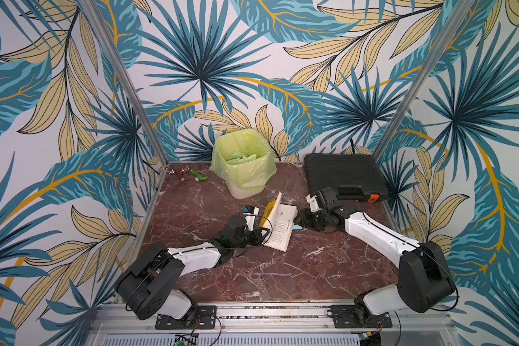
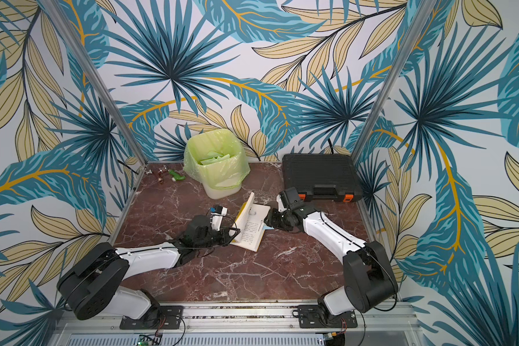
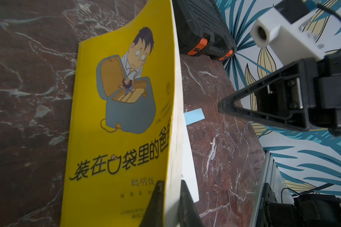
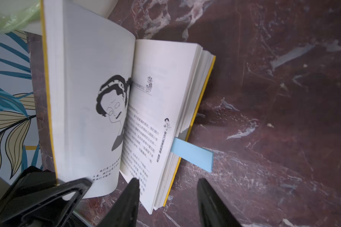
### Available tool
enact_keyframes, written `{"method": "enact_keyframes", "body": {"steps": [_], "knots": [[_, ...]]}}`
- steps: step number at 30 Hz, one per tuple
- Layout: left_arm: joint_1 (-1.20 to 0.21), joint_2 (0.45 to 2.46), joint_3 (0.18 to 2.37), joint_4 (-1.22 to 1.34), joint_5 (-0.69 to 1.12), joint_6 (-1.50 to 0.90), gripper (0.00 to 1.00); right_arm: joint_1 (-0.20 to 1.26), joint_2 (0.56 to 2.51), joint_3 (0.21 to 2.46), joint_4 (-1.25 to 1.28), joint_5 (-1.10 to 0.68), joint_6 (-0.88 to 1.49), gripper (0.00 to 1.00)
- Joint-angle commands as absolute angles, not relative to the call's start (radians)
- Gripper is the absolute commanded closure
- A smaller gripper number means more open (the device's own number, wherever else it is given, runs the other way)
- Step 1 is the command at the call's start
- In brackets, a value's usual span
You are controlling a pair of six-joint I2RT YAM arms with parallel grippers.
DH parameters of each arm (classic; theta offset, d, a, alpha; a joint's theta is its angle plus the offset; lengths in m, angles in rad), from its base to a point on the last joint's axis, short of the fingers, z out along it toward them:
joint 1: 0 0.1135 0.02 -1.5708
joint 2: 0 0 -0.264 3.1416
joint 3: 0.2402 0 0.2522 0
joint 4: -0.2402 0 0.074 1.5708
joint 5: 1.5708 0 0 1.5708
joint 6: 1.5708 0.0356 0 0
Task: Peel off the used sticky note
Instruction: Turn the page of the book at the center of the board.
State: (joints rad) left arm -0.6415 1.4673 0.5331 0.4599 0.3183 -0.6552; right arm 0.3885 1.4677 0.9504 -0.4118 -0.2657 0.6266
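Note:
An open book (image 1: pixel 279 230) (image 2: pixel 252 232) lies mid-table, and its yellow front cover (image 3: pixel 116 121) stands raised. My left gripper (image 3: pixel 170 183) (image 1: pixel 264 232) is shut on that cover and the few pages behind it, at their lower edge. A light blue sticky note (image 4: pixel 192 154) (image 3: pixel 194 116) (image 1: pixel 296 228) pokes out flat over the table from the outer edge of the right-hand pages. My right gripper (image 4: pixel 166 179) (image 1: pixel 297 218) is open and low beside the book. One finger (image 4: pixel 130 194) is over the page corner and the other over bare table. The note lies just ahead of it, untouched.
A white bin with a green liner (image 1: pixel 243 167) holding paper scraps stands behind the book. A black case (image 1: pixel 342 176) with orange latches fills the back right corner. Small pipe fittings (image 1: pixel 186 173) lie at the back left. Patterned walls enclose the marble table (image 1: pixel 282 275).

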Motion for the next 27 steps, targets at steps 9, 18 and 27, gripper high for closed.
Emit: {"method": "enact_keyframes", "body": {"steps": [9, 18, 27], "knots": [[-0.638, 1.495, 0.558, 0.411, 0.339, -0.658, 1.00, 0.388, 1.437, 0.818, -0.163, -0.334, 0.760, 0.50], [-0.637, 1.496, 0.557, 0.411, 0.335, -0.661, 1.00, 0.388, 1.495, 0.802, -0.101, -0.324, 0.811, 0.84], [-0.634, 1.492, 0.558, 0.406, 0.335, -0.662, 1.00, 0.388, 1.591, 0.805, -0.057, -0.334, 0.834, 0.95]]}}
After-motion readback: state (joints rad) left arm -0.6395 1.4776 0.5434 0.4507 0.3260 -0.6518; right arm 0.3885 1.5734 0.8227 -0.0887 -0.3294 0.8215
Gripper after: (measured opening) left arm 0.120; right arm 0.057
